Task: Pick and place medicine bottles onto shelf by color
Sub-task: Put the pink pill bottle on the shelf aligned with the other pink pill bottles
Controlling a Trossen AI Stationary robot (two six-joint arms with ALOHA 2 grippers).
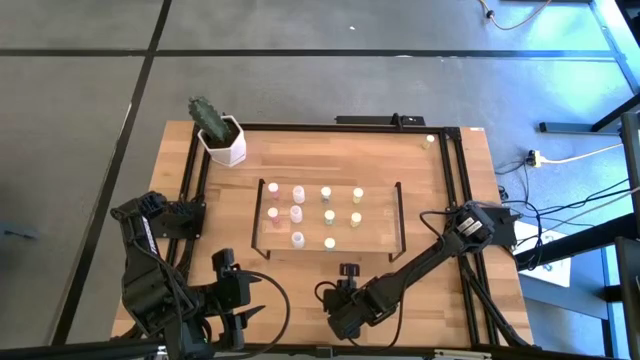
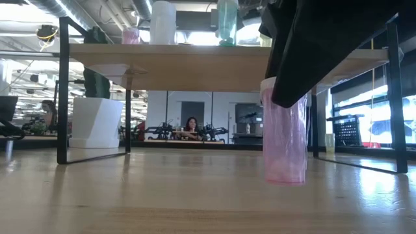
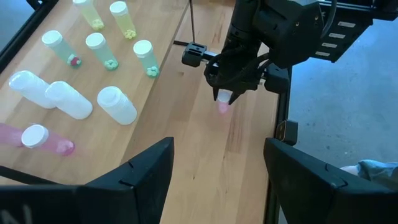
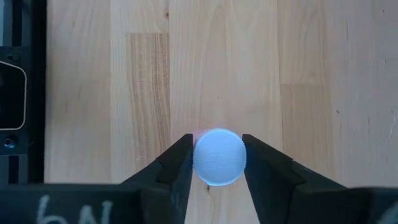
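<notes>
Right pincer (image 4: 217, 163) clamped on a small pink bottle with a pale round cap (image 2: 284, 138), held upright just above the light-wood desk (image 2: 162, 195), in front of the low light-wood shelf with black metal end frames (image 1: 385, 232). On the shelf, upright pink, white and yellow bottles in rows. Left pincer (image 3: 217, 174) spread wide and empty near the desk's front left edge

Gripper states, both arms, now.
Left gripper: open, empty, near the table's front edge.
Right gripper: shut on a pink bottle, lifted off the table.
</notes>
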